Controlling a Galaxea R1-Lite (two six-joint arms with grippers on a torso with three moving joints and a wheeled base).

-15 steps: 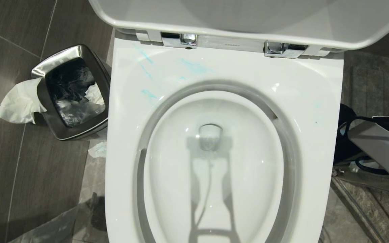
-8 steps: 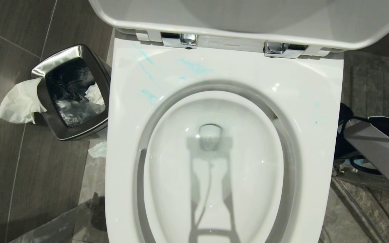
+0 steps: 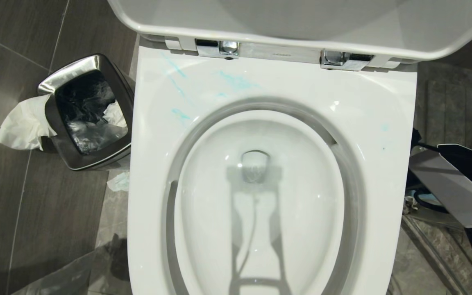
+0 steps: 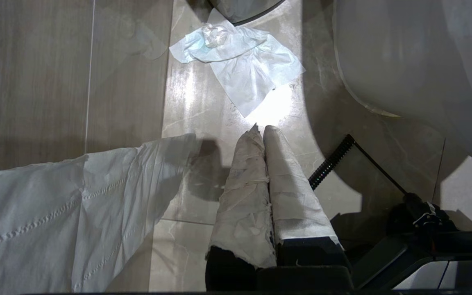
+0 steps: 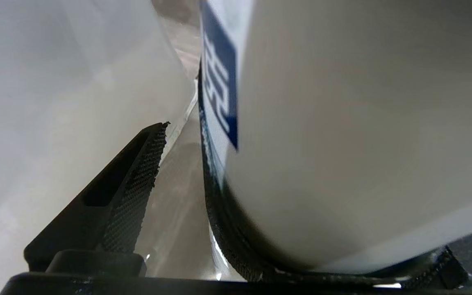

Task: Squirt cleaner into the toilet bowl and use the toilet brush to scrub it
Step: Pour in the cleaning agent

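The white toilet bowl (image 3: 367, 123) fills the head view, lid raised, with water in the basin. Thin turquoise streaks of cleaner (image 3: 236, 82) lie on the back left of its rim. The toilet brush is out of view. My right arm (image 3: 449, 184) reaches down beside the bowl's right side. In the right wrist view my right gripper (image 5: 180, 123) is open. A white round container with a blue label (image 5: 342, 143) lies against one finger, and the other finger (image 5: 137, 184) stands apart from it. My left gripper (image 4: 260, 128) hangs shut over the floor, its fingers wrapped in white paper and holding nothing.
A steel waste bin (image 3: 88, 114) with a black liner stands left of the toilet, white tissue (image 3: 23, 123) draped over its side. A crumpled tissue (image 4: 236, 61) and a long paper sheet (image 4: 55, 213) lie on the tiled floor. A black cable (image 4: 330, 162) runs near the toilet base.
The right arm's white link has slid a little to the left beside the toilet. The bowl, the streaks and the bin have not moved.
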